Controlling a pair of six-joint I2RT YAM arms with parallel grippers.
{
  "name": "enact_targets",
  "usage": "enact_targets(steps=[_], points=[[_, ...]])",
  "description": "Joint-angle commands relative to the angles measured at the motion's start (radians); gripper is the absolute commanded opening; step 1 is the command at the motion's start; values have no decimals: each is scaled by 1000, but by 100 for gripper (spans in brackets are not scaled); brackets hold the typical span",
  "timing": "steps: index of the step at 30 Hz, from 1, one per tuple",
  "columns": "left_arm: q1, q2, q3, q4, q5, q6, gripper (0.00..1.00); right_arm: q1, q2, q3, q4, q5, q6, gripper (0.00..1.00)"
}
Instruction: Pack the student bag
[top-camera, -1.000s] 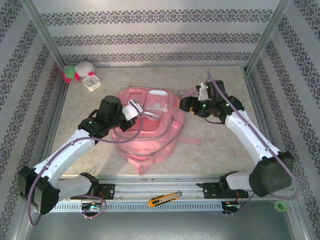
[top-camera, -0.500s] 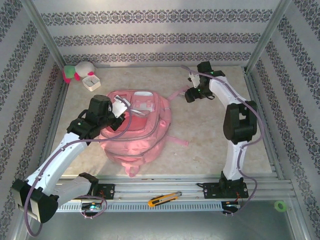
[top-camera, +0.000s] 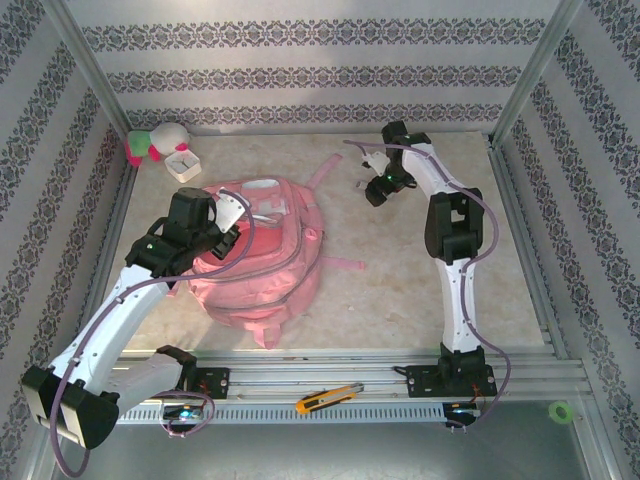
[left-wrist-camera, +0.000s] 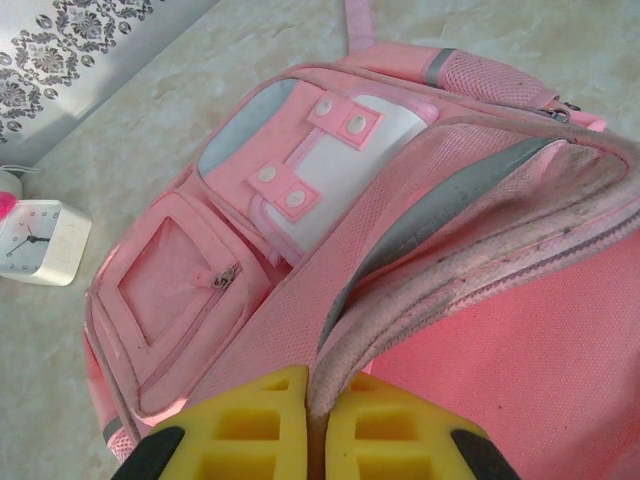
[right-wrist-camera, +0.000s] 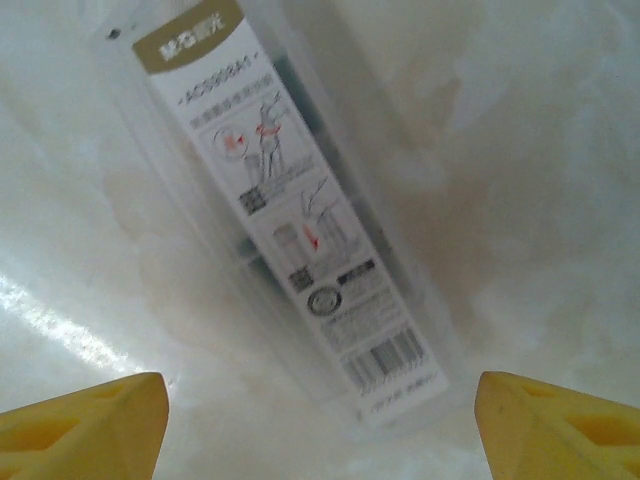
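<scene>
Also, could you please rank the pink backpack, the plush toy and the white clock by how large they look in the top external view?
1. pink backpack, by far the largest
2. plush toy
3. white clock, the smallest, right beside the toy

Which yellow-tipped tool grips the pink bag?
The left tool, shut on the soft pink fabric backpack; the right tool is open over a clear plastic packet.

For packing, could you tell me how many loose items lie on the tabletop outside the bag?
3: plush toy far left, clock beside it, clear packet under the right fingers. The bag may hide others.
</scene>
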Motion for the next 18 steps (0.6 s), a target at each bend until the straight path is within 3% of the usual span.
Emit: enact_targets(steps=[1, 8, 13, 18], points=[[21, -6, 68, 45, -8, -39, 5, -3, 62, 89, -43, -12, -49, 79], [22, 5, 81, 49, -7, -57, 5, 4, 200, 284, -166, -38, -108, 69], [20, 20, 91, 45, 20, -70, 5, 9, 210, 283, -172, -2, -108, 45], [21, 22, 84, 77, 88, -109, 5, -2, 91, 176, -155, -114, -55, 34]])
